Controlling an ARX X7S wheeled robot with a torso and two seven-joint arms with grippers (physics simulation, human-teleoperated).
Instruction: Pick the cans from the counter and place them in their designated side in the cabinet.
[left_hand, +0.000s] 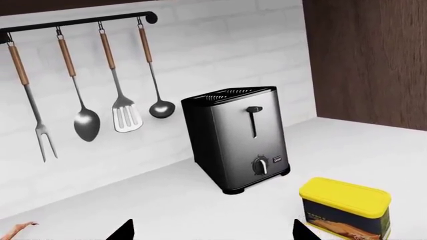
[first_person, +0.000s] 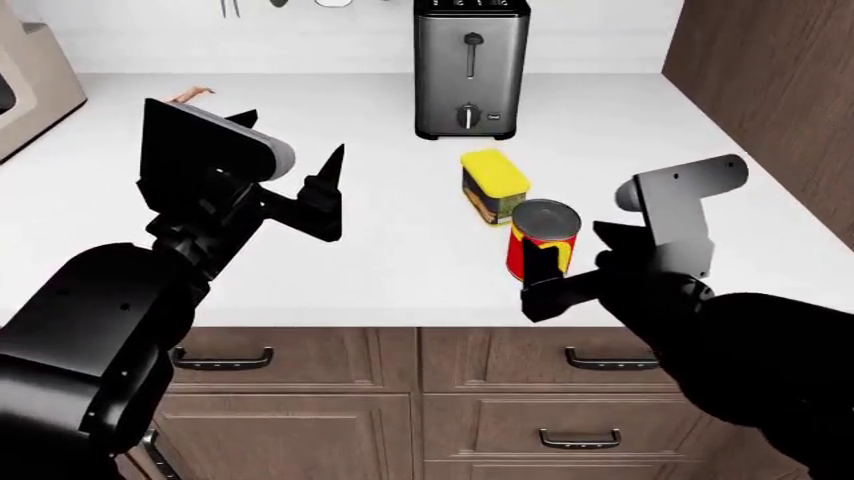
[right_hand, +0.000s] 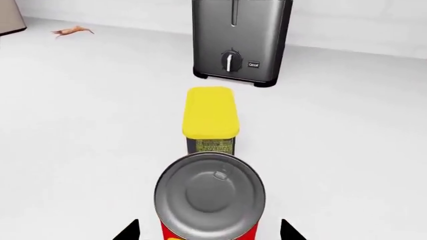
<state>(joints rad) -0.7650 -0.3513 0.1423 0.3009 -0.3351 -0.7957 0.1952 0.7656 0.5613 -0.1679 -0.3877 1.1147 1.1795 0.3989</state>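
Right gripper: jaws spread either side of the round red can with grey top, not clamped.
Left gripper: parted, empty, above the white countertop.
Yellow-topped olive can: just behind the red one.

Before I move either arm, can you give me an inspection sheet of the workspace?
Surface: white counter, smooth, no spills seen.
Job's things: round red can upright near the front edge; yellow-topped can just behind it, nearer the toaster. Whether they touch, cannot tell.
Clutter: steel toaster at the back; small orange thing far back left, too small to identify.
Grippers: left gripper open, empty, above the counter; right gripper open, fingers either side of the red can, not closed on it.
Cables: nothing seen.
Surroundings: utensil rail with fork, spoon, spatula, ladle on the white wall; dark wood panel at right; drawers below.
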